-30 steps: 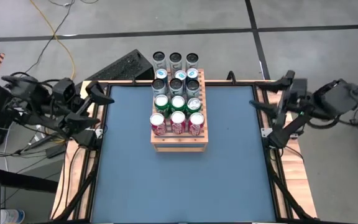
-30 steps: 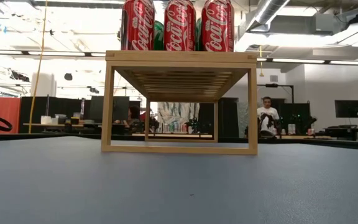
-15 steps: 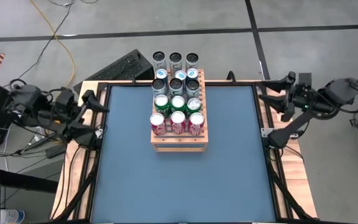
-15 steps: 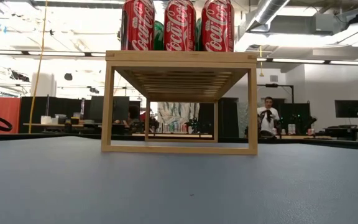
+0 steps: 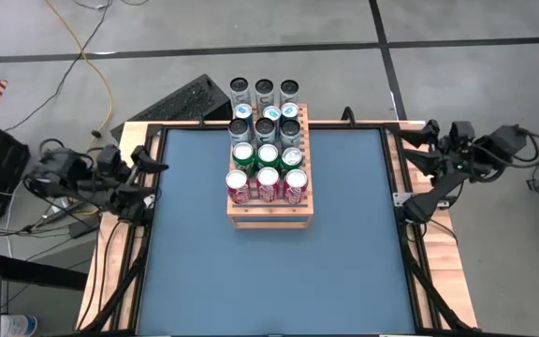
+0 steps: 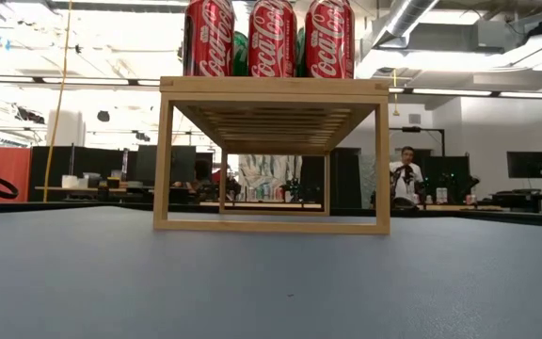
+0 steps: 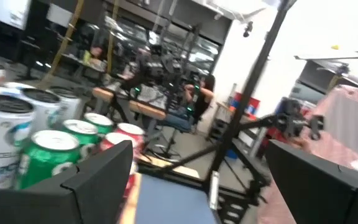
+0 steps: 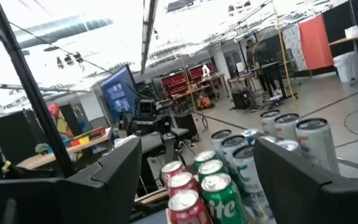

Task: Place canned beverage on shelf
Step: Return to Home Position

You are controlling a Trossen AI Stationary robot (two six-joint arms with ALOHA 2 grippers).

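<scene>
Left gripper [image 5: 154,178] fingers spread wide, empty, right gripper [image 5: 408,143] likewise.

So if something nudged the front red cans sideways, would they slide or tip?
Probably tip: the red cans stand tall and narrow on the slatted shelf. Packed side by side, one would likely knock its neighbours.

Left gripper [image 5: 148,175] lowered, right gripper [image 5: 418,145] drawn back rightward.
</scene>
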